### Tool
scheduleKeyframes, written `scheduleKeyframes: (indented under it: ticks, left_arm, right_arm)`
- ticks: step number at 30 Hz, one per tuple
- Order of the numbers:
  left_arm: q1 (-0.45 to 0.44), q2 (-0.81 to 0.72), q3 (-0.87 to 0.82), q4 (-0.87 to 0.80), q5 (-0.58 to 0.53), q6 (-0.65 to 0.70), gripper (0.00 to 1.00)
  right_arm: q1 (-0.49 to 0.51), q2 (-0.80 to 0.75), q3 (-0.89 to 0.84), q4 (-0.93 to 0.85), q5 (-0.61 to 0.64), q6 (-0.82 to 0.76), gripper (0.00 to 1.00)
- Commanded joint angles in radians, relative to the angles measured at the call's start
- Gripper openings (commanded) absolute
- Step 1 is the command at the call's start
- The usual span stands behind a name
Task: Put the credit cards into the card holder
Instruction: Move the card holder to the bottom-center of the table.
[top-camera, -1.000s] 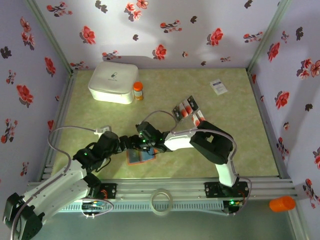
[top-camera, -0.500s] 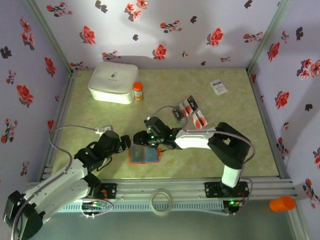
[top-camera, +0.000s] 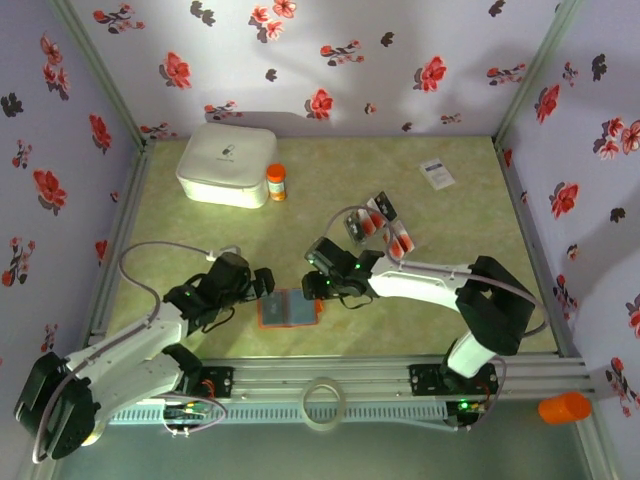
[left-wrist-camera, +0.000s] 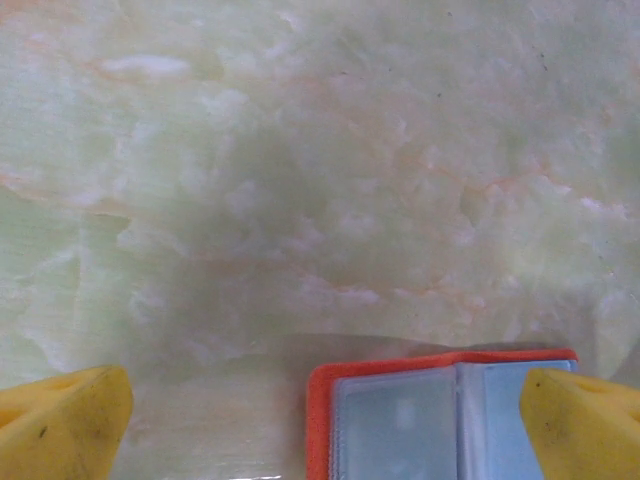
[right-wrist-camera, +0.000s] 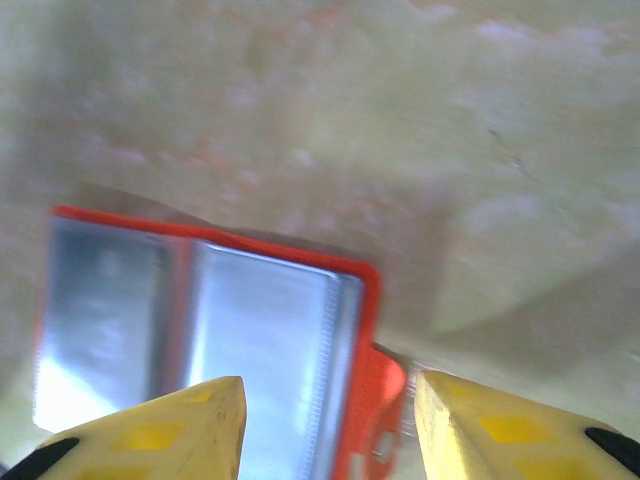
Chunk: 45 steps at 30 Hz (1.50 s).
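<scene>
Currently: tabletop (top-camera: 330, 170) is pale green with a marbled pattern and is closed in on three sides by walls (top-camera: 400, 60) papered white with red and dark flowers. Metal rails run along the near edge.

Containers:
- A white box (top-camera: 227, 163) with its lid on sits at the far left corner.
- An orange-capped bottle (top-camera: 275, 182) stands upright just beside the box's right side.
- Contents of both are hidden.

Holder (top-camera: 289, 309) lies open and flat close to the near edge, a little left of the middle. It has an orange rim and two grey-blue clear sleeves side by side. In the right wrist view an orange tab (right-wrist-camera: 385, 400) sticks out from one short edge.

Cards (top-camera: 378, 225) lie in a loose overlapping cluster right of the tabletop's middle, well apart from the holder. They are dark with red patches; the exact count is unclear. A white card (top-camera: 437, 174) lies alone toward the far right corner.

Left fingers (left-wrist-camera: 65, 420) are spread wide and hold nothing. They sit low at the holder's left side.

Right fingers (right-wrist-camera: 150, 435) are partly spread with nothing pinched. They sit over the holder's tab edge.
</scene>
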Motion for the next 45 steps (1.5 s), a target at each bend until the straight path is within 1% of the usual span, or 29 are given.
scheduleKeyframes:
  ticks: [1,5,9,11,15,16,25,32,33,34,36,38,41,45]
  left_arm:
    - [-0.011,0.022,0.031,0.041,0.023,0.018,1.00]
    - [-0.020,0.046,0.039,0.053,0.024,0.016,1.00]
    - [-0.030,0.065,0.041,0.062,0.024,0.013,1.00]
    - [-0.033,0.070,0.039,0.069,0.024,0.013,1.00]
    - [-0.035,0.084,0.037,0.081,0.023,0.011,1.00]
    - [-0.037,0.087,0.038,0.082,0.023,0.011,1.00]
    - [-0.049,0.104,0.045,0.090,0.022,0.029,1.00]
    - [-0.068,0.126,0.054,0.102,0.022,0.039,1.00]
    - [-0.071,0.132,0.055,0.106,0.022,0.040,1.00]
    - [-0.074,0.136,0.056,0.111,0.023,0.038,1.00]
    - [-0.080,0.147,0.057,0.122,0.023,0.034,1.00]
    - [-0.084,0.154,0.059,0.129,0.023,0.026,1.00]
    - [-0.088,0.161,0.059,0.134,0.018,0.010,1.00]
    - [-0.096,0.159,0.055,0.135,-0.009,-0.013,1.00]
  right_arm:
    - [0.014,0.031,0.026,-0.103,0.065,-0.053,0.49]
    - [0.015,0.071,0.031,-0.098,0.070,-0.052,0.48]
    - [0.014,0.099,0.032,-0.092,0.074,-0.048,0.42]
    - [0.012,0.101,0.031,-0.095,0.086,-0.044,0.32]
    - [-0.010,0.085,0.009,-0.087,0.097,-0.028,0.03]
    - [-0.018,0.077,-0.001,-0.080,0.097,-0.023,0.00]
    - [-0.073,-0.041,-0.127,-0.065,0.129,0.021,0.00]
    - [-0.107,-0.127,-0.182,-0.100,0.166,0.028,0.00]
    - [-0.109,-0.135,-0.184,-0.107,0.167,0.026,0.05]
    - [-0.112,-0.145,-0.187,-0.111,0.163,0.024,0.14]
    - [-0.114,-0.165,-0.187,-0.117,0.153,0.021,0.27]
    - [-0.120,-0.192,-0.172,-0.137,0.141,0.009,0.35]
    - [-0.133,-0.240,-0.111,-0.200,0.153,-0.038,0.41]
    - [-0.197,-0.286,-0.002,-0.308,0.185,-0.129,0.44]
